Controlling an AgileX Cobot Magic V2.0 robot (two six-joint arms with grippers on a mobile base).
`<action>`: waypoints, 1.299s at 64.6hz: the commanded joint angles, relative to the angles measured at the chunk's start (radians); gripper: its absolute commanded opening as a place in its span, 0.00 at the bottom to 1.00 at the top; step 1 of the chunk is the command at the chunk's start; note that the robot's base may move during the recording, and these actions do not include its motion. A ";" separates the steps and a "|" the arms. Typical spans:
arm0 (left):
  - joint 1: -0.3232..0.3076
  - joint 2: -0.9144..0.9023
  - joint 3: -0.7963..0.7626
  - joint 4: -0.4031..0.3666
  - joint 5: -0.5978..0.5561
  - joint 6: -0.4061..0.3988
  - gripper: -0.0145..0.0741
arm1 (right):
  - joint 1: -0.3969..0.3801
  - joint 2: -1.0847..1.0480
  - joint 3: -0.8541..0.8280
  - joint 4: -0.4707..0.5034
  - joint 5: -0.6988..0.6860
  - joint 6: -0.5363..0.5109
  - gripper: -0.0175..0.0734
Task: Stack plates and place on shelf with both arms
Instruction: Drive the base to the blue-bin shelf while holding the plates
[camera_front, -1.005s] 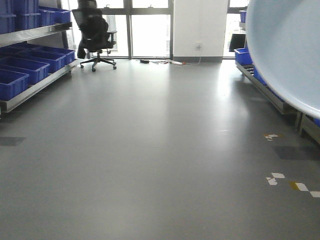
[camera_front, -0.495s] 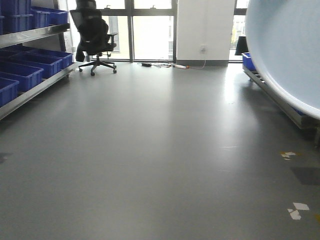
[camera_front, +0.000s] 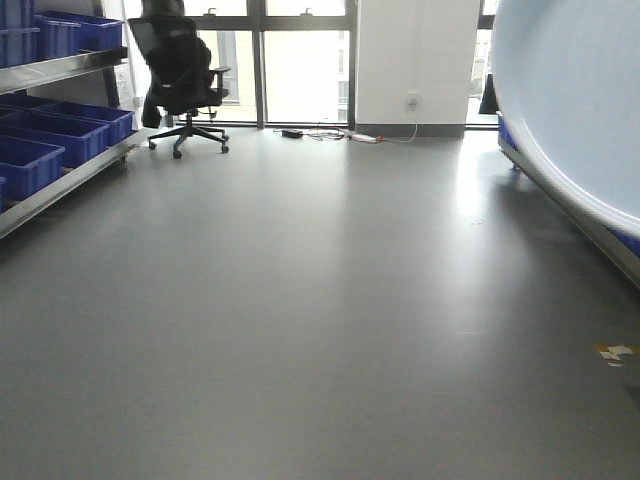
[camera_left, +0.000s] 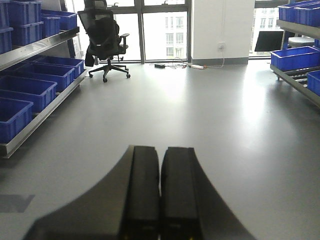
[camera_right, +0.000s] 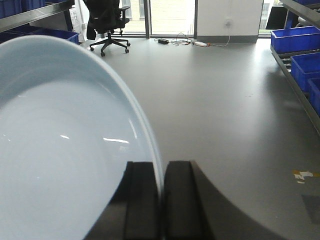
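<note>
The right gripper (camera_right: 161, 172) is clamped on the thin rim of a pale plate (camera_right: 65, 140), which spreads out to the left of the fingers, above the grey floor (camera_right: 225, 100) (only this one plate is in view). The left gripper (camera_left: 160, 157) is pressed together on nothing. The rim is glossy and the hold is small, so I think a jolt could make the plate turn, slip and break.

A glossy, pale blue-white plate (camera_right: 60, 150) is held tilted on edge, its thin rim pinched between the jaws of the right gripper (camera_right: 161, 172). The left gripper (camera_left: 160, 165) is seen with jaws pressed together.
</note>
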 joint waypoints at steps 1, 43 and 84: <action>0.000 0.006 -0.028 -0.003 -0.086 -0.003 0.26 | -0.003 0.004 -0.034 0.001 -0.100 0.007 0.26; 0.000 0.008 -0.028 -0.003 -0.084 -0.003 0.26 | -0.003 0.004 -0.034 0.001 -0.100 0.007 0.26; 0.000 0.008 -0.028 -0.003 -0.084 -0.003 0.26 | -0.003 0.004 -0.034 0.001 -0.100 0.007 0.26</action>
